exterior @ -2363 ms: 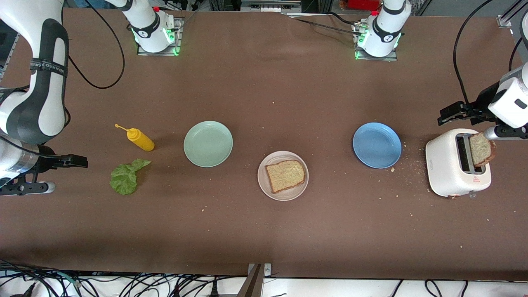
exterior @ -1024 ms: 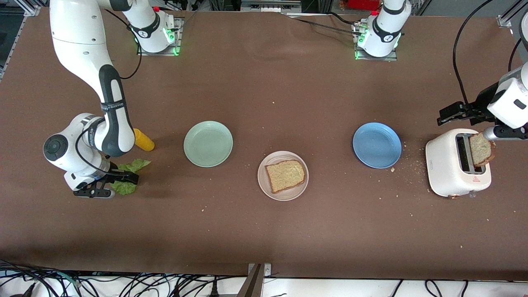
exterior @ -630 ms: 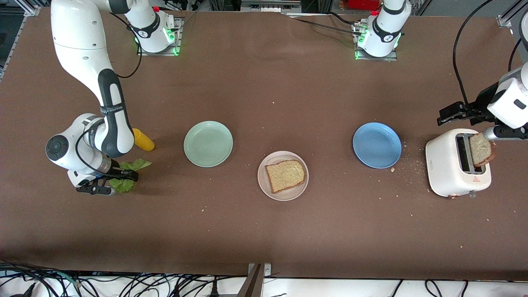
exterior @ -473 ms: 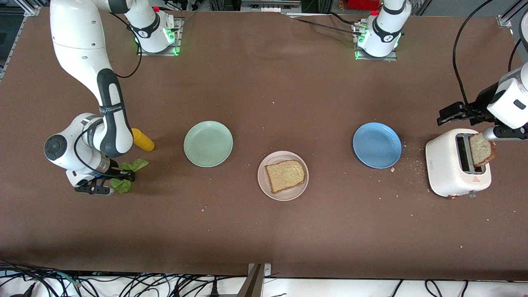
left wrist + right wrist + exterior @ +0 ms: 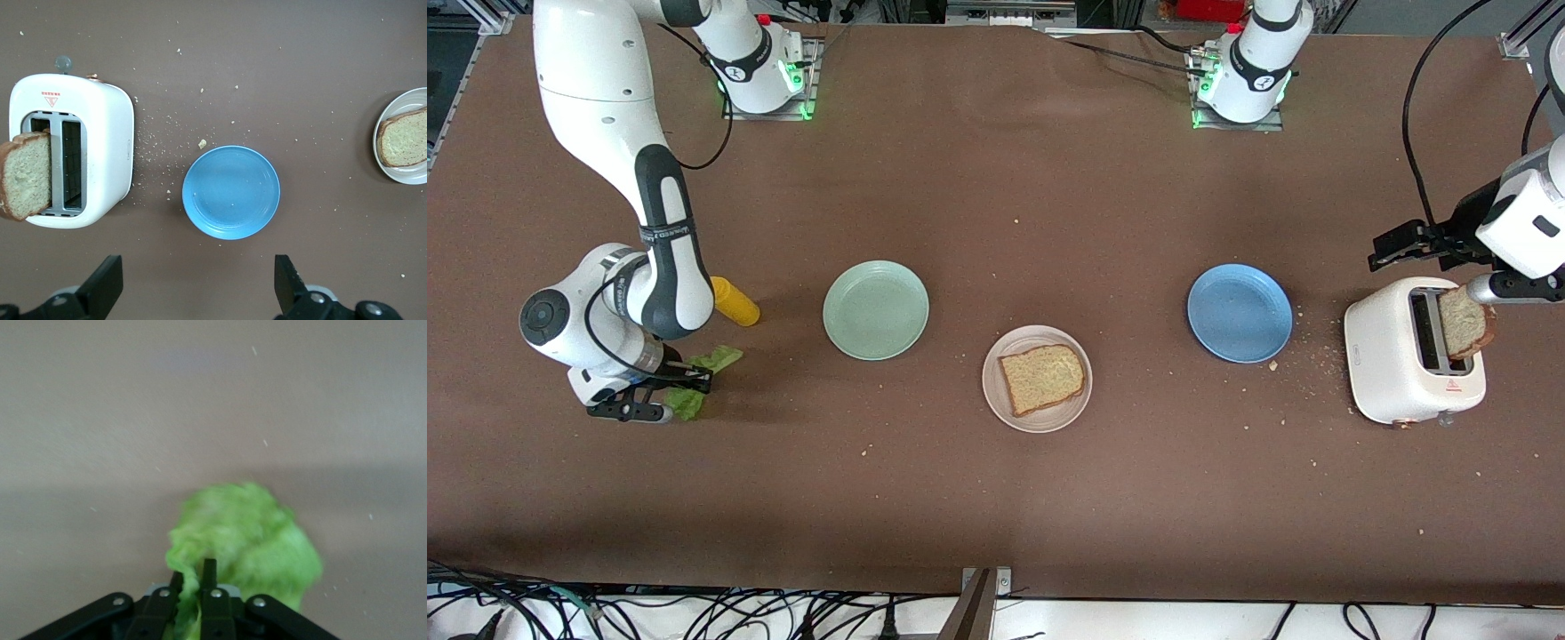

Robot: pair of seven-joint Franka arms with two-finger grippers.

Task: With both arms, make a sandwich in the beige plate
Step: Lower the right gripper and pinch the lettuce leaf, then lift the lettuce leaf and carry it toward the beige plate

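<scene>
Lettuce [image 5: 694, 398], ruffled and green, sits pinched in the right tool [image 5: 696, 382] at the frame's lower left, its arm bent low over the desk [image 5: 996, 498]. Left tool [image 5: 193, 287] waits open above the blue plate [image 5: 231, 192]. Beige plate [image 5: 1037, 420], centre frame, holds one square toasted slice [image 5: 1042, 379].

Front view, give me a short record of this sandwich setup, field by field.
right gripper: shut on the lettuce leaf, low at the table near the right arm's end
left gripper: open, waiting above the blue plate and toaster
beige plate: holds one bread slice, nearer the front camera than the mint-green plate
toaster slice: standing in the toaster
mustard bottle: lying beside the lettuce leaf
</scene>
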